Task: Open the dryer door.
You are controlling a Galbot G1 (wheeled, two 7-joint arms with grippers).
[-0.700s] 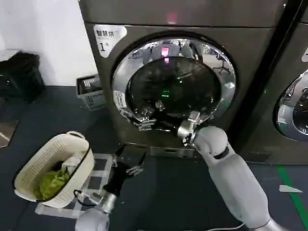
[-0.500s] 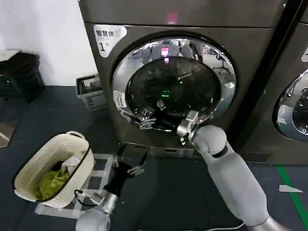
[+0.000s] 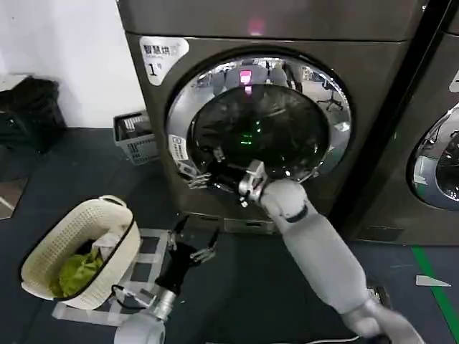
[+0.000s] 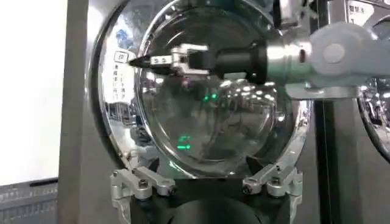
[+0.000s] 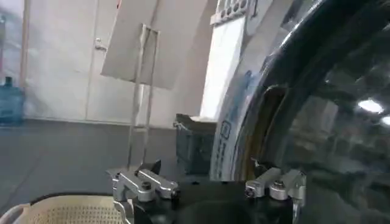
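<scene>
The dryer (image 3: 373, 79) stood with its sticker marked "1" (image 3: 159, 56) above and to the left of the dryer door (image 3: 258, 129), which was shut flush against the front. The right gripper (image 3: 197, 178) reached across the door's lower left, at the chrome ring (touching or just off it, I could not tell), its fingers (image 4: 141, 61) spread apart. The left gripper (image 3: 188, 240) hung low before the dryer's base, fingers spread, beside the laundry basket (image 3: 43, 252).
</scene>
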